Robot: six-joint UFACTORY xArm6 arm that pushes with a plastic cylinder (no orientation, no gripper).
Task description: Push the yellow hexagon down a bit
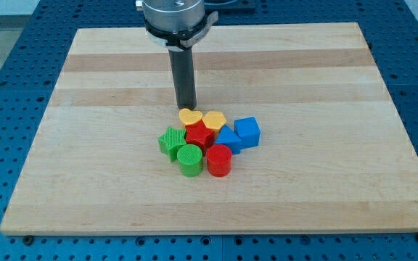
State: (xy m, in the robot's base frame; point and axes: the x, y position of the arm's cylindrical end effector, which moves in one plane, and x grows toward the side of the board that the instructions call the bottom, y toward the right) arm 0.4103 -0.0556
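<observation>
Nearest to the camera, at the view's bottom of the cluster, stand a green ribbed plastic cylinder [190,159] and a red ribbed plastic cylinder [219,161], side by side. Just above them, toward the view's left, is a green star-shaped plastic block [171,141]; in the middle is a red star-shaped plastic block [199,135]; toward the view's right are a blue plastic block of unclear shape [228,138] and a blue plastic cube [247,132]. All are packed close together on the pale wooden tabletop [85,87], which has long grain stripes and looks smooth.

At the view's top of the cluster lie a yellow heart-shaped plastic block [189,117] and the yellow plastic hexagon [214,119], touching each other. My tip [186,108], the end of a dark straight rod, stands just above the heart, to the left of the hexagon. No pincer exists on this arm, so I cannot tell any opening state.

I judge the main risk is this: a straight push downward from here would meet the heart first, not the hexagon. Also, the hexagon rests against the red star and the blue block, so pushing it down may move the whole group.
</observation>
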